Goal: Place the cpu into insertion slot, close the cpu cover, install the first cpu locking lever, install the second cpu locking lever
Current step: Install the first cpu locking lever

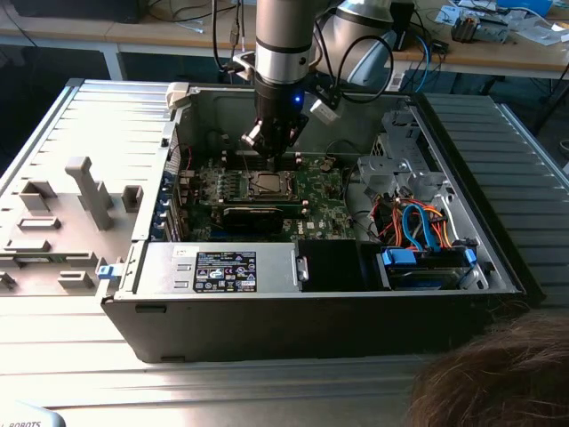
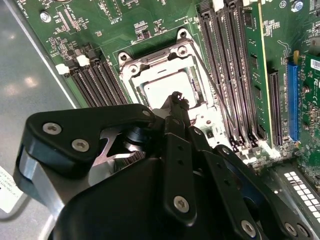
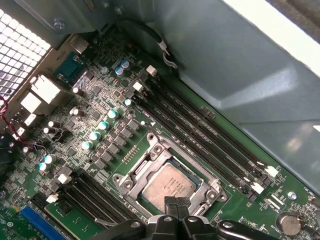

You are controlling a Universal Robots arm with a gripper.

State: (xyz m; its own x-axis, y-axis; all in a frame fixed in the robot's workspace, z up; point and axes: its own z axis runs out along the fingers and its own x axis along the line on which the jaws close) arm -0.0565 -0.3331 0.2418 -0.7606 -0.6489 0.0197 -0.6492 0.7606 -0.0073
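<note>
Gripper [image 1: 274, 140] above green circuit board [image 1: 316, 191] inside computer case [image 1: 293, 329].

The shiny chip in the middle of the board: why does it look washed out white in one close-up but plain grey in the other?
In the second wrist view the cpu catches a bright reflection, so its metal top glares almost white, as does the cpu cover. In the first wrist view the cpu is evenly lit and reads dull grey. In the exterior view, blurred hair fills the near corner.
</note>
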